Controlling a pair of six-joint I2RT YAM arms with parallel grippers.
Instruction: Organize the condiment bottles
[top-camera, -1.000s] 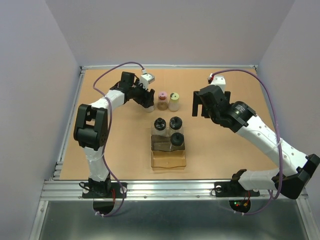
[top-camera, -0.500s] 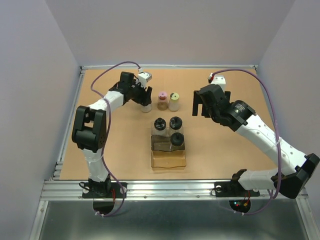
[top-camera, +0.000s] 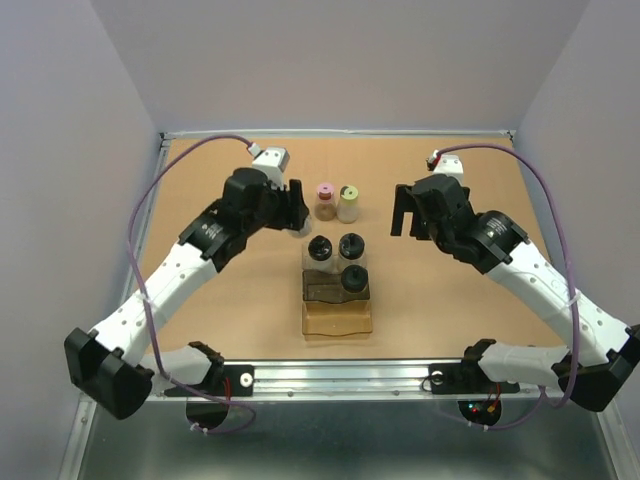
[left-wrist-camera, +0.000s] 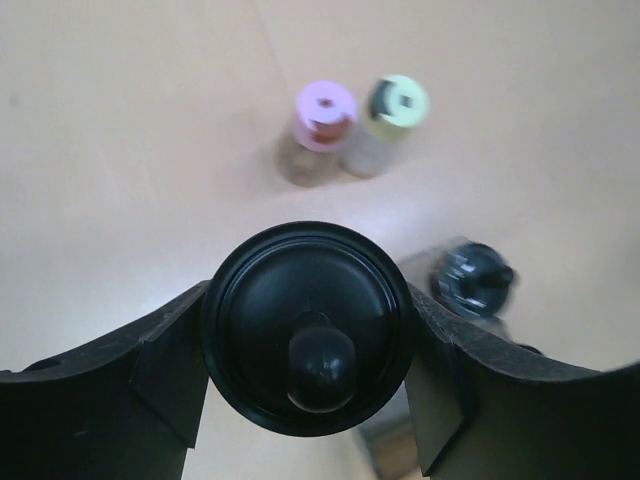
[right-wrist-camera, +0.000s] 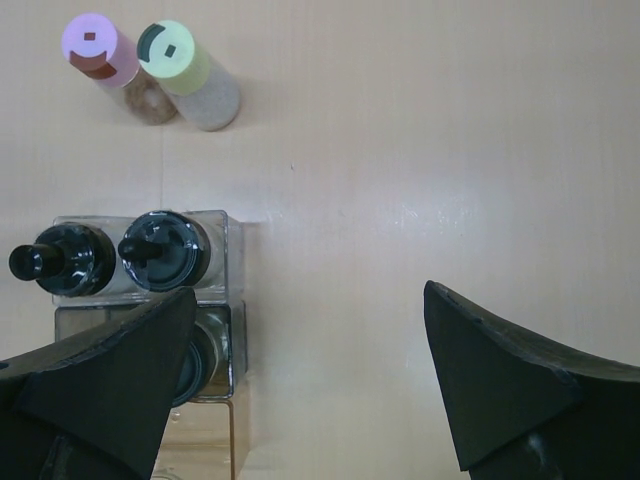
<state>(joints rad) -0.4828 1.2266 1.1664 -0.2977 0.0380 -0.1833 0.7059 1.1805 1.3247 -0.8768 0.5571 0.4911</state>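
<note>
My left gripper (left-wrist-camera: 310, 345) is shut on a condiment bottle with a black knobbed cap (left-wrist-camera: 310, 320), held above the table just left of the pink-capped bottle (top-camera: 325, 199) and the yellow-green-capped bottle (top-camera: 348, 201). Three more black-capped bottles (top-camera: 320, 248) (top-camera: 351, 245) (top-camera: 353, 280) stand in the far end of the brown-tinted clear tray (top-camera: 338, 318). In the overhead view the left gripper (top-camera: 292, 208) hides part of its bottle. My right gripper (top-camera: 408, 212) hangs open and empty to the right of the tray, and in its wrist view its left finger covers part of the third tray bottle (right-wrist-camera: 205, 355).
The tray's near compartments (right-wrist-camera: 200, 440) hold nothing. Bare table lies right of the tray (right-wrist-camera: 340, 200). A metal rail (top-camera: 330, 375) runs along the near edge, and grey walls close the left, right and far sides.
My left gripper has closed on the black-capped bottle and lifted it well above the table, the left arm stretching out. The right arm has barely shifted.
</note>
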